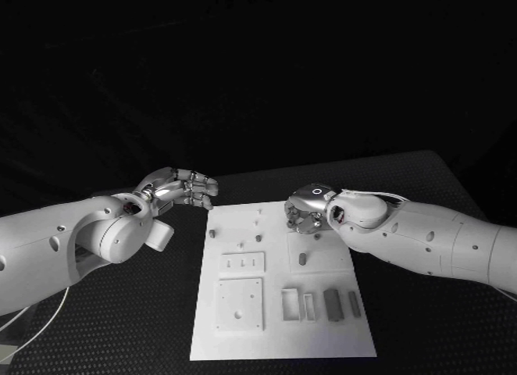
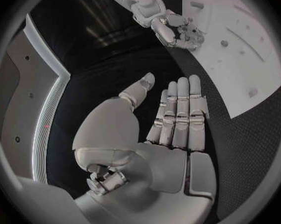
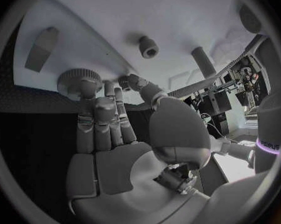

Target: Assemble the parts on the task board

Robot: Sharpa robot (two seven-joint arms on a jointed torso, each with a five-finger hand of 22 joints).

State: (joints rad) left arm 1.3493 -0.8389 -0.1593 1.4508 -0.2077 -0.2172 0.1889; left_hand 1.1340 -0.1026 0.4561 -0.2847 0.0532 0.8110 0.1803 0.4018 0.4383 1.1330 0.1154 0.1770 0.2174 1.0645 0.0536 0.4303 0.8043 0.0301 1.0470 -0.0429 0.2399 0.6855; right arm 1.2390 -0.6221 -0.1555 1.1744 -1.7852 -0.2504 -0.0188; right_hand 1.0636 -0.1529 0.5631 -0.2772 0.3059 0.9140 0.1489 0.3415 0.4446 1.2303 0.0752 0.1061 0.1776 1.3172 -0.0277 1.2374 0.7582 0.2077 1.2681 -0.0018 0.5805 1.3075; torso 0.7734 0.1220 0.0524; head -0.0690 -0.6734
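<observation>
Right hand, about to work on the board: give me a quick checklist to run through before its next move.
1. Right hand over the far end of the board: ok.
2. Its fingers reach the round part: ok.
3. Round part gripped: not yet.
4. Peg apart from the fingers: ok.
5. Left hand holds nothing, off the board: ok.

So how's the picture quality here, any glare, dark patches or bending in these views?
Head view: the white task board is brightly lit against near-black surroundings. Left wrist view: fisheye bends the board's edge; the silver left hand is evenly lit. Right wrist view: the board looks washed out, the silver right hand dim.
</observation>
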